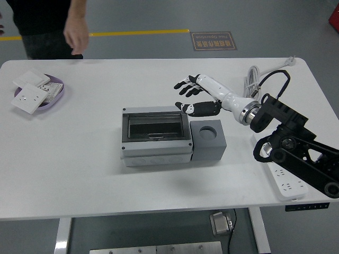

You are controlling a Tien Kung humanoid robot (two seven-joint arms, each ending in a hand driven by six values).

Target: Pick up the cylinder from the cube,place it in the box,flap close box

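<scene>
The grey box (155,137) sits mid-table with its windowed flap lying flat and closed. Against its right side stands the grey cube (207,139); the round hole in its top is empty. No cylinder shows anywhere, and through the dark window I cannot tell what is inside the box. My right hand (184,97) hovers behind the cube and the box's back right corner, fingers spread, holding nothing and touching nothing. The left arm is out of view.
A purple dish (55,91) with white switch plates lies at the far left. A white power strip (288,181) and a coiled cable (253,79) lie at the right. A person (45,24) stands at the top left, hand hanging off the table.
</scene>
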